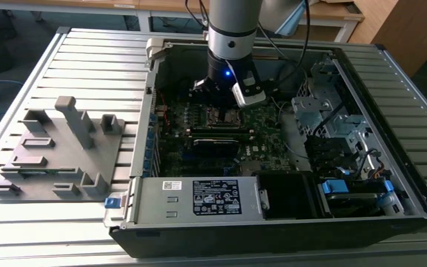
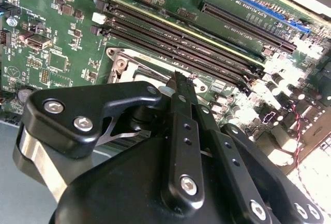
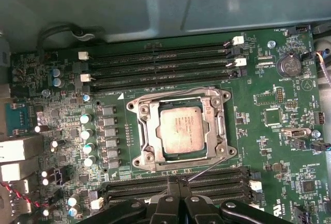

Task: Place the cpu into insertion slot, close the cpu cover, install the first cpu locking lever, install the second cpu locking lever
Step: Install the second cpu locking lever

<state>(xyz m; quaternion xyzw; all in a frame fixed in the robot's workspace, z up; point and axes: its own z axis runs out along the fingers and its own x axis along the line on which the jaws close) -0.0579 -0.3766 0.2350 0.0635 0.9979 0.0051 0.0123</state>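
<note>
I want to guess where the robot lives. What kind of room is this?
Probably a workshop or robot lab. An opened computer case lies on a ribbed metal table, a grey holder block sits beside it, and wooden desks stand behind. The gripper hangs over the cpu.

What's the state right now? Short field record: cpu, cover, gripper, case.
cpu: seated in the slot, metal top up
cover: down, framing the cpu
gripper: fingers together at the socket's edge, by a thin wire lever
memory slots: long black rows on two sides of the socket
case: lying open on the table, arm reaching in from above
</note>
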